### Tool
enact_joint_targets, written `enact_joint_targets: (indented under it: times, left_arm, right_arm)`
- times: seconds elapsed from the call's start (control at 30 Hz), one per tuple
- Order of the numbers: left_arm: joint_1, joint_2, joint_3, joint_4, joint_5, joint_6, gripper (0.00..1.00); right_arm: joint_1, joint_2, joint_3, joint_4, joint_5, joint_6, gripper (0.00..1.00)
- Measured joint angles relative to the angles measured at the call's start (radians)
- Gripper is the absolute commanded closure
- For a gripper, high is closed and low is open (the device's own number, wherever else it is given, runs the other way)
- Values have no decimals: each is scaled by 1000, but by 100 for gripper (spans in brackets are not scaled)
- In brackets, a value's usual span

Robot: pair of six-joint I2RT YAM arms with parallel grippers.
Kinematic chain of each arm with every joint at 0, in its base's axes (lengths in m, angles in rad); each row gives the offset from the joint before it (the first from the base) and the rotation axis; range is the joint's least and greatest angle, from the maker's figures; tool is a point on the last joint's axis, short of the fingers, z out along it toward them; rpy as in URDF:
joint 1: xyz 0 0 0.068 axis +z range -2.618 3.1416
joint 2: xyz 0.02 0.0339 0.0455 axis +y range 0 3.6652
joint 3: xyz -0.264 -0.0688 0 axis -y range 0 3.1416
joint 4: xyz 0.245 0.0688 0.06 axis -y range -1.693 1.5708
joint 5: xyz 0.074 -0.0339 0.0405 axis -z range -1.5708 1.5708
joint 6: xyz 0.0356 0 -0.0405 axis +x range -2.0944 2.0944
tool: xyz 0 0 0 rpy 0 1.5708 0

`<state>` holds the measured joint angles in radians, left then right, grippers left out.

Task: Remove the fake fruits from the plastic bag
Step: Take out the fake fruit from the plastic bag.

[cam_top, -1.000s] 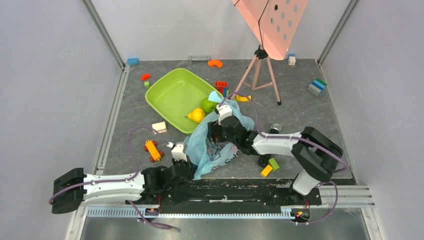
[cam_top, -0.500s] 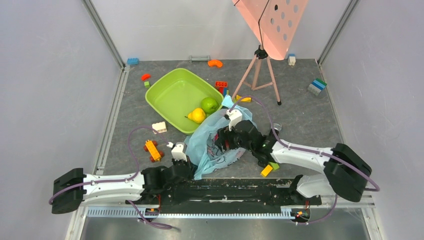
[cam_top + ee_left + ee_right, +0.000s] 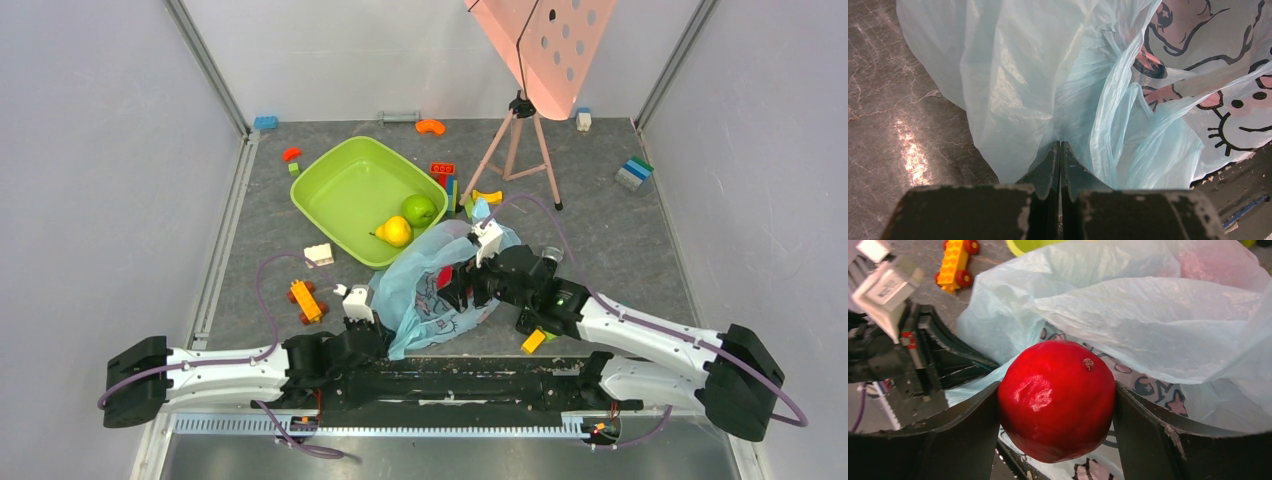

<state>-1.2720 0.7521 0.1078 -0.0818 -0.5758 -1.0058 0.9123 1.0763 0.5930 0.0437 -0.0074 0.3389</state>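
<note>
The light-blue plastic bag (image 3: pixel 425 295) lies crumpled near the front of the table, between the two grippers. My left gripper (image 3: pixel 1060 146) is shut on a fold at the bag's near-left edge (image 3: pixel 1048 75); it also shows in the top view (image 3: pixel 372 322). My right gripper (image 3: pixel 1057 405) is shut on a red round fruit (image 3: pixel 1057 399) and holds it just above the bag's open mouth (image 3: pixel 1148 315); in the top view this gripper (image 3: pixel 460 283) is over the bag's right side. The green apple (image 3: pixel 419 209) and the yellow lemon-like fruit (image 3: pixel 395 231) lie in the lime-green tub (image 3: pixel 340 185). The second red fruit is not clearly visible.
A yellow toy car (image 3: pixel 306 300) and a white block (image 3: pixel 319 254) lie left of the bag. Yellow and green blocks (image 3: pixel 540 335) lie under the right forearm. A pink tripod (image 3: pixel 520 150) with a pink panel stands at the back right. Loose blocks (image 3: pixel 633 173) lie along the back.
My right arm has drawn back from the tub's edge toward the near right. The bag's top shifted with it. The left arm has not moved.
</note>
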Motion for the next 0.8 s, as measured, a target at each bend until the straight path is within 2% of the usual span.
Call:
enact_joint_targets:
  times: [0.43, 0.8]
  left_arm:
    - [0, 15, 1, 4, -2, 0, 98]
    - [0, 47, 3, 34, -10, 0, 98]
  right_arm:
    - [2, -72, 55, -92, -156, -26, 36]
    - [21, -80, 249, -174, -184, -43, 37]
